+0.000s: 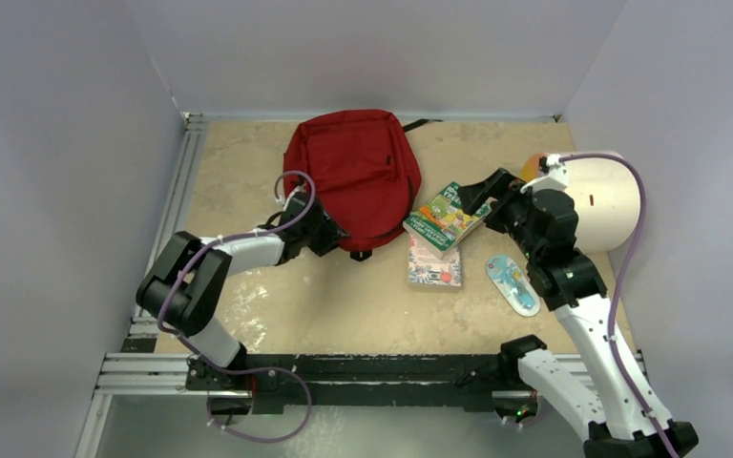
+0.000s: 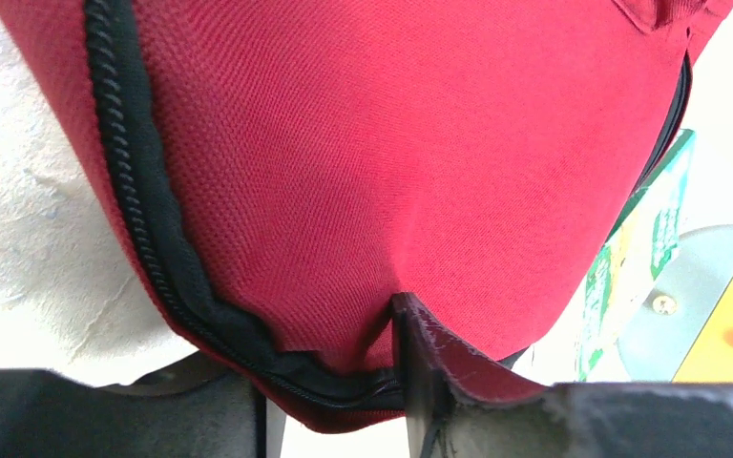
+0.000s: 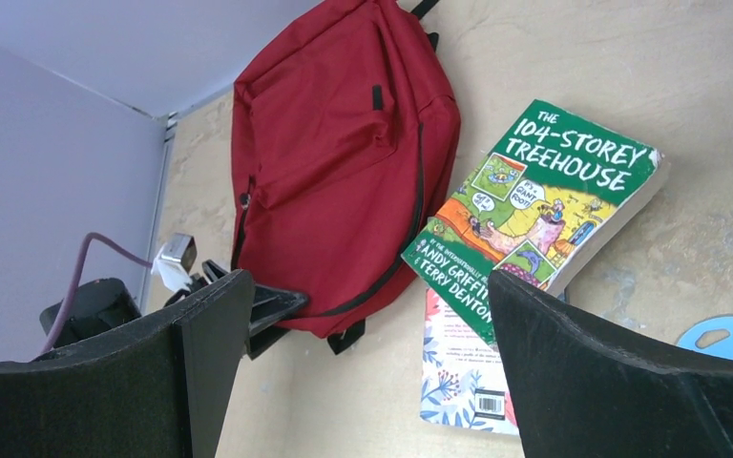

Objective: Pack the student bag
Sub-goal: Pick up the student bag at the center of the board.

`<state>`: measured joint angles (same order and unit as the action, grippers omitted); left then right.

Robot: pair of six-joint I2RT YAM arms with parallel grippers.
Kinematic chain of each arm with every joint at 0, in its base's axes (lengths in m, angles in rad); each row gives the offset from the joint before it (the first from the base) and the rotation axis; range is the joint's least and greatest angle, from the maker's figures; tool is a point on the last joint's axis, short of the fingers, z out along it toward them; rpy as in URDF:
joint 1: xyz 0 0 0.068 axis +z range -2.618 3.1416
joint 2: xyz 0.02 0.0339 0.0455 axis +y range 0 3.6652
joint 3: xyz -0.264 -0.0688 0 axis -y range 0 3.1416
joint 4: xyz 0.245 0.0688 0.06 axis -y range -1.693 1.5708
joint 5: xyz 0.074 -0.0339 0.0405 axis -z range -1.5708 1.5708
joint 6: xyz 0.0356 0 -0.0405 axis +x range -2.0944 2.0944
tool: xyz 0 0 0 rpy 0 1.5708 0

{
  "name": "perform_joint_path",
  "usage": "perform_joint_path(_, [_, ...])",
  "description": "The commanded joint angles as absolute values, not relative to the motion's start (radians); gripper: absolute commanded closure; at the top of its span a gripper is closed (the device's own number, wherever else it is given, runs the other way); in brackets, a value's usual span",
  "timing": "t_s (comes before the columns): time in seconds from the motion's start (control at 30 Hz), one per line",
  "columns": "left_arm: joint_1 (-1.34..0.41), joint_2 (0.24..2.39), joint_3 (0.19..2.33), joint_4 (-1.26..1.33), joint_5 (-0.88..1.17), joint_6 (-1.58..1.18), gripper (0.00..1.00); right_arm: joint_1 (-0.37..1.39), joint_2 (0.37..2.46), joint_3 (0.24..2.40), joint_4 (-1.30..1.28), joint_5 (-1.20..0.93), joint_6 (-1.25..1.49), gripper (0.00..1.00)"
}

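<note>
Your left claw (image 1: pixel 332 234) sits at the near-left edge of the red backpack (image 1: pixel 353 172), low against the tabletop (image 1: pixel 344 305). Its wrist camera shows one finger (image 2: pixel 418 358) pressed into the red cloth, with the black zipper (image 2: pixel 143 210) and the bag's hem lying between the two fingers. You cannot tell whether the claw is actually pinching the cloth or only straddling it.

The backpack lies flat, stretching away from that claw toward the far wall, with its zipper closed along the edge you can see.

Your right claw (image 1: pixel 477 196) is spread wide and holds nothing. It hangs above the green paperback (image 3: pixel 544 205), which shows between its fingers. That book lies partly on top of a flower-patterned book (image 1: pixel 434 265), and its far-left corner is just beside the backpack. A blue packet (image 1: pixel 513 283) lies nearer the arm's base, and a cream cylinder (image 1: pixel 606 200) stands just behind the claw's wrist.
</note>
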<state>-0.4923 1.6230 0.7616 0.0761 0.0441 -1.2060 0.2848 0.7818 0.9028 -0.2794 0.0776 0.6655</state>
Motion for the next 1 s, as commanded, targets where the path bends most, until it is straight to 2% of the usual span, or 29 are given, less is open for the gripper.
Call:
perform_joint_path(0.0, [-0.494, 1.628, 0.789, 0.169, 0.072, -1.111, 0.66, 0.280, 0.753, 0.904, -0.252, 0.102, 0.667, 0.06])
perform_joint_path(0.17, [-0.477, 1.622, 0.820, 0.164, 0.102, -1.051, 0.99, 0.281, 0.725, 0.906, -0.267, 0.123, 0.666, 0.06])
perform_joint_path(0.2, [-0.467, 1.618, 0.831, 0.145, 0.106, -1.044, 1.00, 0.280, 0.718, 0.906, -0.266, 0.126, 0.667, 0.06])
perform_joint_path(0.4, [-0.402, 1.532, 0.925, 0.031, 0.102, -0.957, 1.00, 0.279, 0.687, 0.905, -0.265, 0.131, 0.662, 0.06])
perform_joint_path(0.57, [-0.362, 1.530, 1.183, -0.227, 0.066, -0.761, 1.00, 0.280, 0.666, 0.897, -0.247, 0.131, 0.657, 0.06])
perform_joint_path(0.73, [-0.359, 1.616, 1.485, -0.486, -0.062, -0.477, 1.00, 0.280, 0.672, 0.887, -0.228, 0.100, 0.657, 0.05])
perform_joint_path(0.97, [-0.356, 1.657, 1.696, -0.569, -0.074, -0.228, 1.00, 0.281, 0.657, 0.808, -0.089, 0.055, 0.622, 0.08])
